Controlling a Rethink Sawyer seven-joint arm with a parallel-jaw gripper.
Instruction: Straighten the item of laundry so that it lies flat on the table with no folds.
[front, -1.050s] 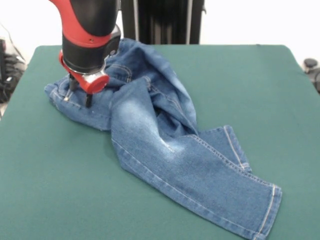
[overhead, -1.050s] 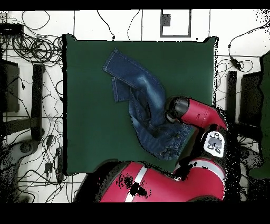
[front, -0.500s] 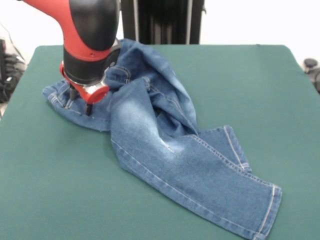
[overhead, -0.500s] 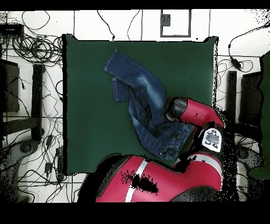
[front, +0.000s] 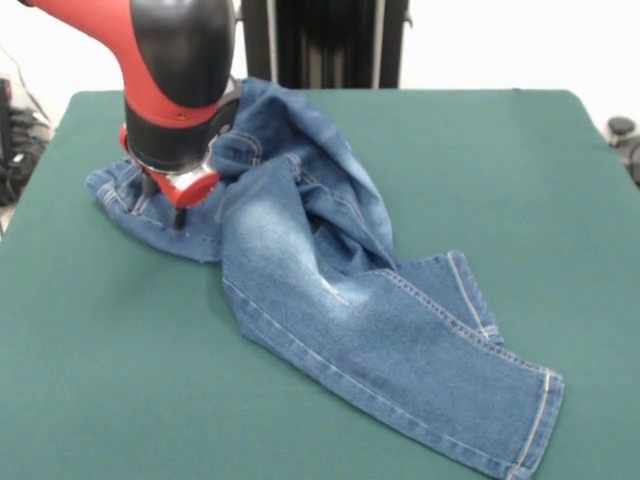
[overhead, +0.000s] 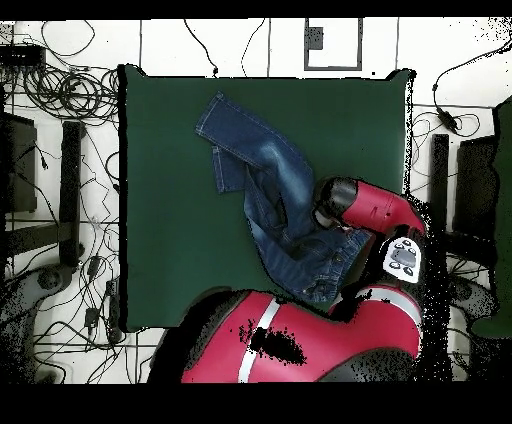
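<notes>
The item of laundry (front: 330, 290), a small pair of blue jeans, lies crumpled on the green table (front: 520, 180). Its waist is bunched at the far left, and one leg runs out to the near right corner. My gripper (front: 162, 205) stands tilted on the waistband at the left end. It is open, with both fingertips (front: 178, 217) pressed into the denim. In the overhead view the jeans (overhead: 262, 165) run diagonally across the table (overhead: 160, 200), and the arm's wrist (overhead: 338, 203) hides the gripper.
The red and black arm (overhead: 300, 340) covers the table's edge at the robot's side in the overhead view. Cables and dark stands (overhead: 70, 190) lie on the floor around the table. Bare green cloth lies all round the jeans.
The gripper has come down onto the waistband and hardly shifted sideways. The waist corner under it has slid a little left. The leg has not moved.
</notes>
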